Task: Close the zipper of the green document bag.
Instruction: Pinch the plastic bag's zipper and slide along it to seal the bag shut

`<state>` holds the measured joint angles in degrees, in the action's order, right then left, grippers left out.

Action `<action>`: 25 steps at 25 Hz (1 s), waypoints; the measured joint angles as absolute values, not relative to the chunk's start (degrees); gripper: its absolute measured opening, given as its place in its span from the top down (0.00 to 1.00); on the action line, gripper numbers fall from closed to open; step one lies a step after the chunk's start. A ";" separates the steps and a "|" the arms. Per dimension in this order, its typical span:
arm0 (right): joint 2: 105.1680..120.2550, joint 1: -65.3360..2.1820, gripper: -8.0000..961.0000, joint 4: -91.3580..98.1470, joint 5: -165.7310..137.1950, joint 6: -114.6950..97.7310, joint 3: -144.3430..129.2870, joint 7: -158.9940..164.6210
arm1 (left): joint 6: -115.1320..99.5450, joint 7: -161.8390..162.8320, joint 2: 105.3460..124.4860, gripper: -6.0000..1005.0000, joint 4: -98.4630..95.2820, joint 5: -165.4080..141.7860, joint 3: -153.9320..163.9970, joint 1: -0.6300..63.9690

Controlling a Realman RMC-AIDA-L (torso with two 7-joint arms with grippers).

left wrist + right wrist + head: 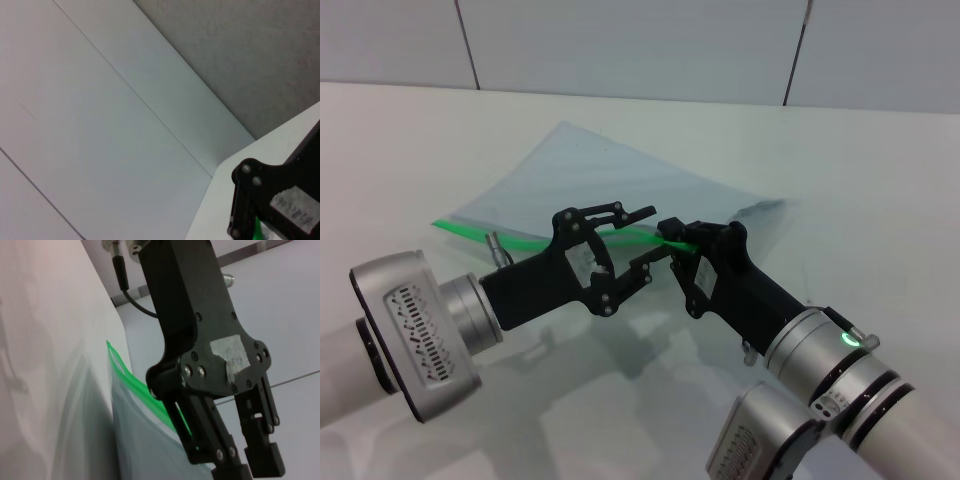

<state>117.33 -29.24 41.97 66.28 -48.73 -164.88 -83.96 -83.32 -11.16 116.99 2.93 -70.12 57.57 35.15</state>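
The green document bag [620, 175] is a pale translucent pouch on the white table, with its near long edge raised. The bright green zipper [480, 232] runs along that edge toward the middle. My left gripper [654, 236] is open, one finger above and one below the green strip. My right gripper [671, 233] meets the strip from the right, just beside the left fingers, and looks shut on it. The right wrist view shows the left gripper [250, 465] close up, with the zipper [131, 377] and bag [140, 440] behind it. I cannot make out the slider.
The white table [840, 150] stretches around the bag to a panelled wall [640, 40] at the back. Both forearms fill the near part of the table. In the left wrist view, black gripper links [265, 200] show against the white table.
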 joint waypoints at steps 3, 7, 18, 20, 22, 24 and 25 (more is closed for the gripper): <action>117.33 -29.19 0.92 41.89 66.25 -48.71 -164.88 -83.95 | -83.32 -11.16 116.99 0.60 2.91 -70.14 57.57 35.15; 117.33 -29.17 0.92 41.89 65.99 -48.69 -164.88 -83.93 | -83.32 -11.16 116.99 0.62 2.90 -70.15 57.57 35.15; 117.33 -29.11 0.92 41.91 65.44 -48.68 -164.88 -83.93 | -83.04 -11.16 116.98 0.78 2.92 -70.84 57.57 35.46; 117.33 -29.10 0.92 41.87 65.43 -48.67 -164.88 -83.97 | -82.98 -11.16 117.00 0.80 2.96 -70.84 57.56 35.51; 117.33 -29.09 0.92 41.85 65.43 -48.67 -164.88 -84.05 | -82.93 -11.15 117.04 0.81 2.97 -70.84 57.56 35.51; 117.33 -29.09 0.91 41.80 65.02 -48.67 -164.87 -84.06 | -82.89 -11.08 117.06 0.82 2.98 -70.84 57.56 35.51; 117.32 -29.08 0.91 41.75 64.61 -48.68 -164.87 -84.02 | -82.88 -11.06 117.07 0.82 2.99 -70.85 57.56 35.51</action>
